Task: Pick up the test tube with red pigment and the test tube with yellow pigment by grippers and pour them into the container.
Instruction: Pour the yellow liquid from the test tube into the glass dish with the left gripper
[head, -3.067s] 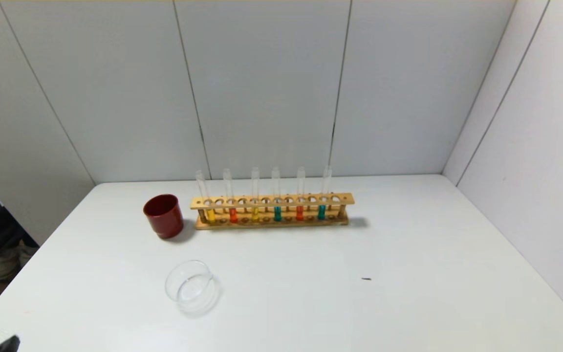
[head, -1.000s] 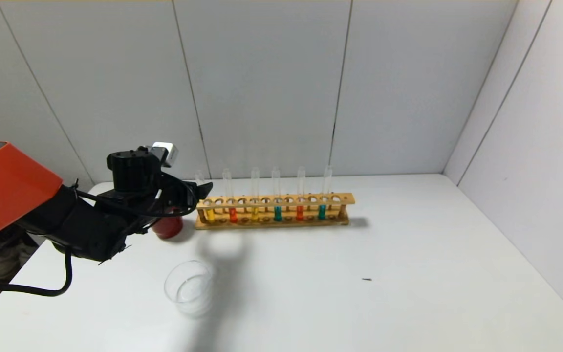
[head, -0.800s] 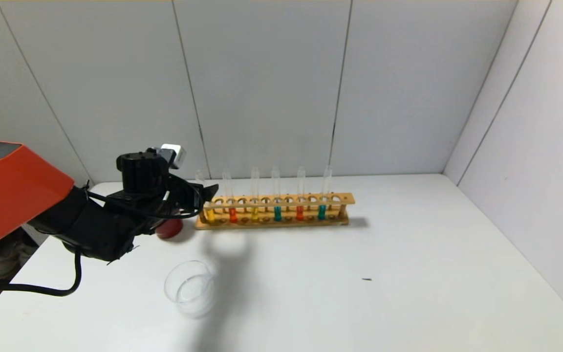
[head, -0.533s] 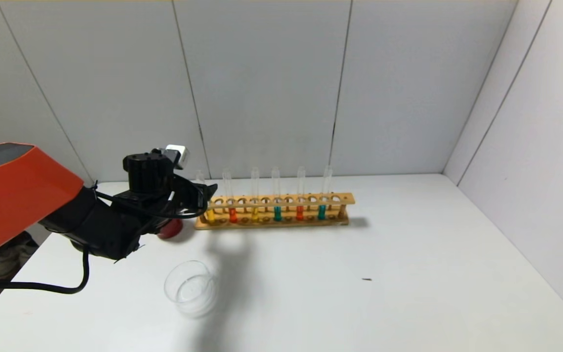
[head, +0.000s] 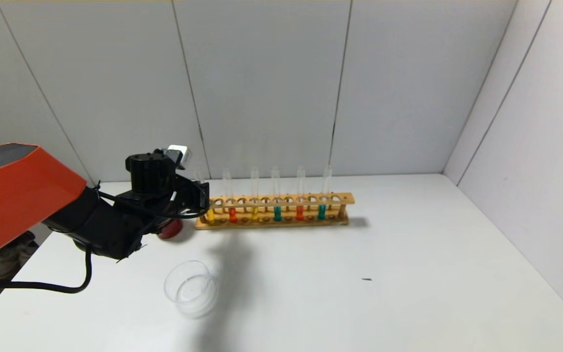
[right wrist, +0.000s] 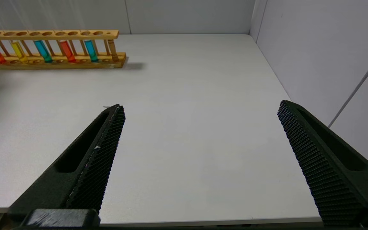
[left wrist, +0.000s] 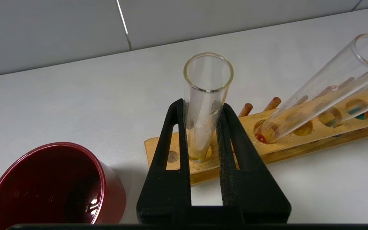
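Observation:
A wooden rack (head: 342, 199) at the back of the table holds several upright tubes. The test tube with yellow pigment (head: 209, 215) stands at its left end, the test tube with red pigment (head: 233, 215) beside it. A second yellow tube (head: 254, 214) and a second red tube (head: 299, 213) stand farther right. My left gripper (head: 202, 195) is shut on the leftmost yellow tube (left wrist: 208, 73), which still sits in its rack hole; the fingers (left wrist: 174, 134) press both sides. The red tube (left wrist: 315, 105) is next to it. The clear container (head: 191, 288) lies in front. My right gripper (right wrist: 200, 108) is open and empty, well above the table's height.
A dark red cup (head: 169, 228) stands left of the rack, partly behind my left arm, and shows in the left wrist view (left wrist: 46, 188). Two teal tubes (head: 277, 213) (head: 321, 212) are in the rack. A small dark speck (head: 366, 279) lies on the white table.
My left arm came in from the left and reached the rack's left end. Its fingers have closed round the leftmost yellow tube. The tubes and dish have not moved.

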You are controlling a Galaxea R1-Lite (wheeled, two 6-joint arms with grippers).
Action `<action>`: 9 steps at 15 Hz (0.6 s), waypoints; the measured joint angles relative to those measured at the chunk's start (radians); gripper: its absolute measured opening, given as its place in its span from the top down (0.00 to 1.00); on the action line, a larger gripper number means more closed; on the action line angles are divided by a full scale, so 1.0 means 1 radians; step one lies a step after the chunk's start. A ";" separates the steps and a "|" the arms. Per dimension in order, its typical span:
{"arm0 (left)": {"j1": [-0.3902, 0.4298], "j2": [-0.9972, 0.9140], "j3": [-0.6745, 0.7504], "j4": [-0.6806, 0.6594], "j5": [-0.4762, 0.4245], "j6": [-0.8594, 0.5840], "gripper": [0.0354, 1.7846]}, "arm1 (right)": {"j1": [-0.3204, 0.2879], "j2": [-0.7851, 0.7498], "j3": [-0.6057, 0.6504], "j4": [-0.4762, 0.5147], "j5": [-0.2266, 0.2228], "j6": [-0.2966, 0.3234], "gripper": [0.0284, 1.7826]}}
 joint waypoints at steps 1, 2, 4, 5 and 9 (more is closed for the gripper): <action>0.000 -0.003 -0.001 0.000 0.001 0.001 0.85 | 0.000 0.000 0.000 0.000 0.000 0.000 0.02; -0.001 -0.013 -0.002 0.005 0.008 0.004 0.85 | 0.000 0.000 0.000 0.000 0.000 0.000 0.02; -0.001 -0.047 -0.024 0.028 0.036 0.008 0.85 | 0.000 0.000 0.000 0.000 0.000 0.000 0.02; -0.001 -0.074 -0.043 0.057 0.050 0.010 0.85 | 0.000 0.000 0.000 0.000 0.000 0.000 0.02; 0.001 -0.229 -0.184 0.287 0.069 0.016 0.85 | 0.000 0.000 0.000 0.000 0.000 0.000 0.02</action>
